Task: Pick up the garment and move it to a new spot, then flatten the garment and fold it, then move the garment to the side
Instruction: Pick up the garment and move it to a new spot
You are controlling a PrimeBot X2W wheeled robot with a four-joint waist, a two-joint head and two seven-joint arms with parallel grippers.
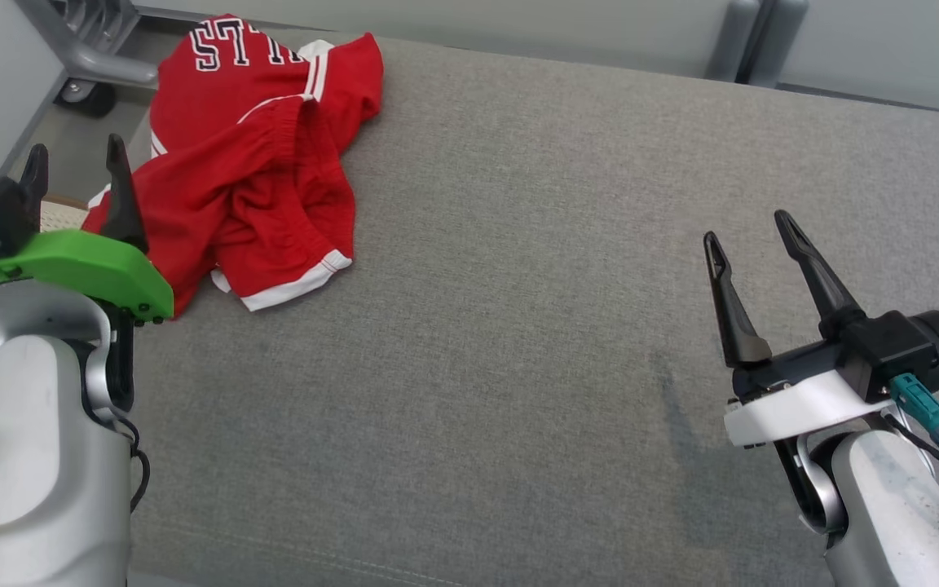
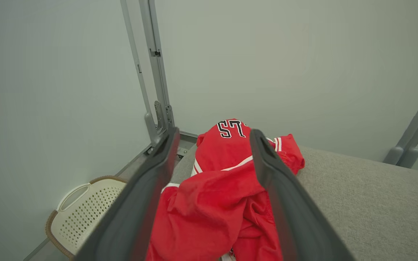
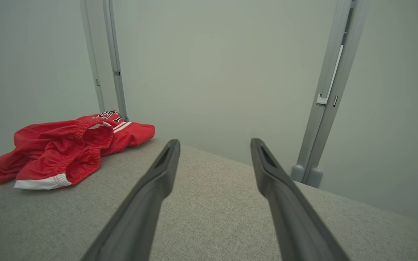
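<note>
Two grippers are shown poised over the near part of the grey padded surface point(image 1: 518, 310), each with fingers spread wide and nothing grasped: the right gripper point(image 1: 745, 226) toward the right edge, the left gripper point(image 1: 76, 147) at the left edge. Beyond the latter, the crumpled red garment point(image 1: 249, 163) is seen at the far left corner.

The red garment point(image 1: 249, 163) with white trim and black lettering lies crumpled at the grey surface's far-left corner.
</note>
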